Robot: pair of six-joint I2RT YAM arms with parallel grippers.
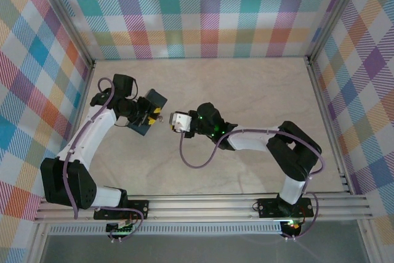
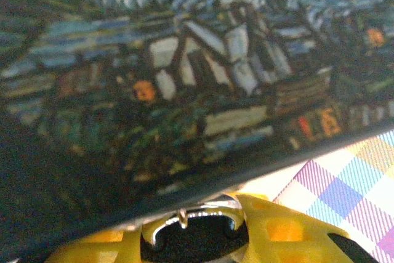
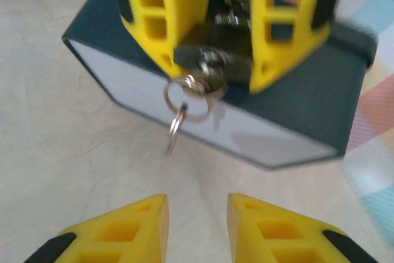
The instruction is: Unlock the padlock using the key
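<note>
Yellow left gripper (image 3: 214, 78) fingers clamp the padlock (image 3: 203, 44) above the box (image 3: 308, 103), left of table (image 3: 74, 152) centre; key (image 3: 215, 69) looks seated; right gripper (image 3: 197, 214) gapes empty; I'd pinch and turn it.

The left gripper (image 3: 214, 77) is matt yellow plastic, padlock (image 3: 206, 38) shiny metal, key rings (image 3: 184, 98) glossy, table (image 3: 74, 152) smooth wood.

Top external: high behind arm bases (image 1: 114, 200), looking down across whole bench (image 1: 246, 84). Left wrist: tight against box (image 2: 184, 90). Right wrist: low, close, facing left hand (image 3: 212, 78) and same box.
</note>
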